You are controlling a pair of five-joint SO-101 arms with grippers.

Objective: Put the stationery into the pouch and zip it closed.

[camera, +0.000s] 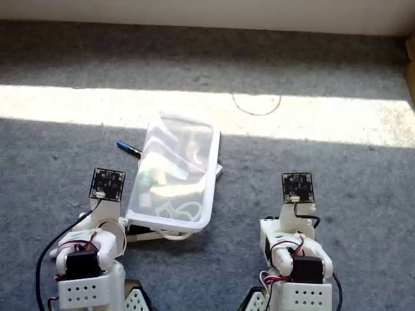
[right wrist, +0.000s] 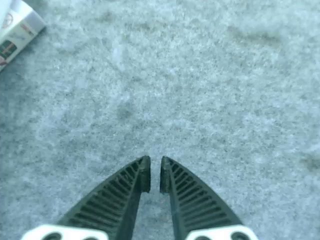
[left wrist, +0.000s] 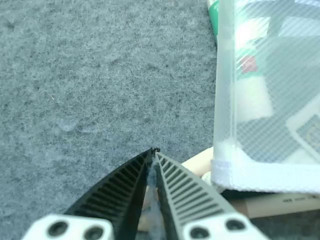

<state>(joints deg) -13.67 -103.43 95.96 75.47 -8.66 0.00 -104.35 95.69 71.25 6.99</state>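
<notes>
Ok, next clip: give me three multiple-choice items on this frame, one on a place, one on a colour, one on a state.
1. The pouch lies:
A) in front of the left arm
B) in front of the right arm
C) on the far pale strip
2. The pen beside the pouch is:
A) red
B) blue
C) yellow
3. The left gripper is:
A) wide open
B) clamped on the pen
C) shut
Key: 1 A, the high view shows it just ahead of that arm; 2 B, its end shows blue; 3 C, its tips meet in the left wrist view.
</notes>
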